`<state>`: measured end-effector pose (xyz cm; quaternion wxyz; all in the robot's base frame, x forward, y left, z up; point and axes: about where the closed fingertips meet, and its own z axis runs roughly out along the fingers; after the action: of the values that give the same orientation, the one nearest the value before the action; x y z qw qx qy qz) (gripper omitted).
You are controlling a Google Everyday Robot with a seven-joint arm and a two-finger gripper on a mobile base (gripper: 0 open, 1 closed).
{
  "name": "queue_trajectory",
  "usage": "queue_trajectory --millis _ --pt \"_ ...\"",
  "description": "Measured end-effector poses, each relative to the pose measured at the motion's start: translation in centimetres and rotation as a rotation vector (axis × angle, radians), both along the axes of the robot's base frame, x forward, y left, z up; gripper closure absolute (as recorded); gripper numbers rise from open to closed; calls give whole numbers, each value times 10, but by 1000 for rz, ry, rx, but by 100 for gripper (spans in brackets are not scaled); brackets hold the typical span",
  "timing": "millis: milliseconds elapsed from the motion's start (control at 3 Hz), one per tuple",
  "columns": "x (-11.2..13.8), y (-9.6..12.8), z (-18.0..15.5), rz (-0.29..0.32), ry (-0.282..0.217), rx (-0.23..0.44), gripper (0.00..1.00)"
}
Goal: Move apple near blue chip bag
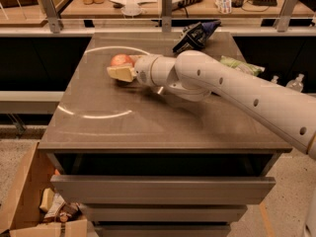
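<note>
The apple (121, 60), round and orange-red, sits on the grey table top (148, 117) at the back left. My gripper (121, 69) reaches in from the right and is right at the apple; one pale finger (120, 74) lies in front of the apple, the other is hidden behind it. The blue chip bag (196, 35), dark navy and wrinkled, lies at the back of the table, right of the apple and behind my arm.
A green and white snack bag (240, 65) lies at the right edge, partly hidden by my arm. A railing and a cluttered desk stand behind the table. Drawers stand open below the top. A cardboard box (29, 206) sits on the floor at lower left.
</note>
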<state>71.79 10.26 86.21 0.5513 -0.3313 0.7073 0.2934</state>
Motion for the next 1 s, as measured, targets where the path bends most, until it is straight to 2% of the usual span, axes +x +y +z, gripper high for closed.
queue_trajectory --millis 333,667,1000 --pt "11 -12 8 -73 -52 5 96" --pt "12 -40 34 -242 -185 -28 100" --pt "11 -56 54 -357 -201 -53 100"
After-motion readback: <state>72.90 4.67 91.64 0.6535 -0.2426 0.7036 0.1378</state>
